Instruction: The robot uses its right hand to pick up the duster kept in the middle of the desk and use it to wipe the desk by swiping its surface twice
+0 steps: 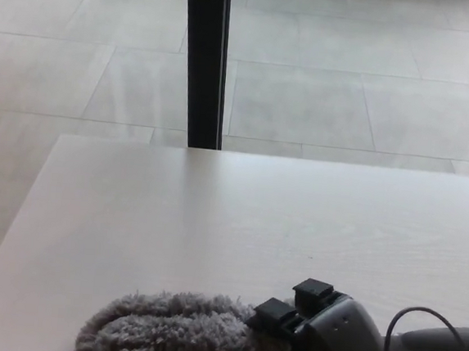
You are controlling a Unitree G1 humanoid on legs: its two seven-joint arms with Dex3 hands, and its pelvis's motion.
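Duster (163, 332) lying on desk (214, 215) at near edge, grey and shaggy, low and flat against the wood, cut off by bottom of view. Right hand (319, 331) at duster's right end, fingers (304, 298) clenched around that end, two black blocky tips sitting on top of the fluff, grey shell of hand just right of them. Dark cable (419, 319) looping up from behind hand, to right of duster; grey duster handle running off to right edge, low over desk. Left hand out of view. Rest of desk beyond duster pale, faint wood grain, far edge straight across middle of view, left edge slanting down toward bottom left corner. Past desk's far edge, black post (204, 58) standing upright, rising from behind desk to top of view, well beyond duster and a little left of hand. Tiled floor (349, 87) behind post, light grey, large slabs with thin joints, soft glare across them. Small dark patch at bottom left corner, left of duster and below desk edge, too little showing to tell what it is.
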